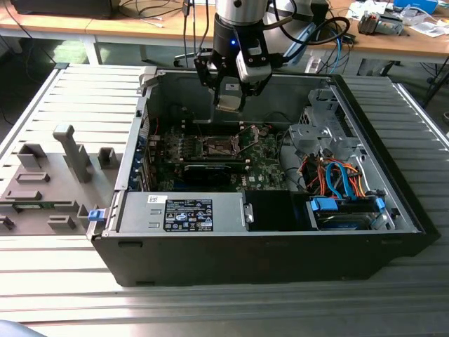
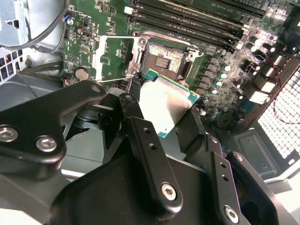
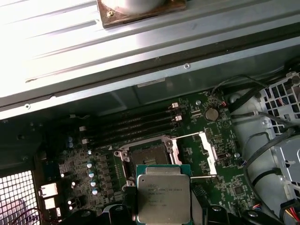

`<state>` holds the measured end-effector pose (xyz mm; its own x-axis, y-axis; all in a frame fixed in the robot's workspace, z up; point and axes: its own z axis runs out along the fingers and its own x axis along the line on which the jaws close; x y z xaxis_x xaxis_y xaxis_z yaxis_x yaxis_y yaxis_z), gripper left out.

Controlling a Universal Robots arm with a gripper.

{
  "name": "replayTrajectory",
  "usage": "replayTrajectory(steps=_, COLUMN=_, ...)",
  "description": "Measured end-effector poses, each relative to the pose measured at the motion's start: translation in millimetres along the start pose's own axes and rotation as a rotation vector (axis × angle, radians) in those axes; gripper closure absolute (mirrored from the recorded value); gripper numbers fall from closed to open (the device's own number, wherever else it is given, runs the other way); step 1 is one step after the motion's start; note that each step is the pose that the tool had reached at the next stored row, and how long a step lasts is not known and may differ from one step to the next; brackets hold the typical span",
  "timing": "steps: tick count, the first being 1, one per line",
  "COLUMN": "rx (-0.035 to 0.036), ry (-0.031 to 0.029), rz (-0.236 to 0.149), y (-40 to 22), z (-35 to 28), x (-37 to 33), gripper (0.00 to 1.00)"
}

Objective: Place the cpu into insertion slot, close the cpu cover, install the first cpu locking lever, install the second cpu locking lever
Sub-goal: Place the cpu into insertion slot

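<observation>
Within gripper (image 2: 161, 115), cpu (image 2: 165, 99), edges partly hidden

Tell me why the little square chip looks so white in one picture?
In the second wrist view, glare washes the cpu white; in the first wrist view it looks grey, but the slatted metal surface is blown out.

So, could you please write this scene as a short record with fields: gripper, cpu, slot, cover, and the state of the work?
gripper: shut on the cpu, above the board inside the open computer case
cpu: held, metal top towards both wrist cameras, not in the slot
insertion slot: empty, contact field exposed
cpu cover: swung open, lying beside the slot
work: cpu not yet placed
</observation>
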<state>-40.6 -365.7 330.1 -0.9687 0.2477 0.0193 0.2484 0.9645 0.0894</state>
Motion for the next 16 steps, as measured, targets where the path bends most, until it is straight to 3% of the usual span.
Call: replayTrajectory(steps=16, rx=-0.0010, ry=-0.0047, rz=0.052, y=0.0, z=0.0, x=0.0, gripper=0.46)
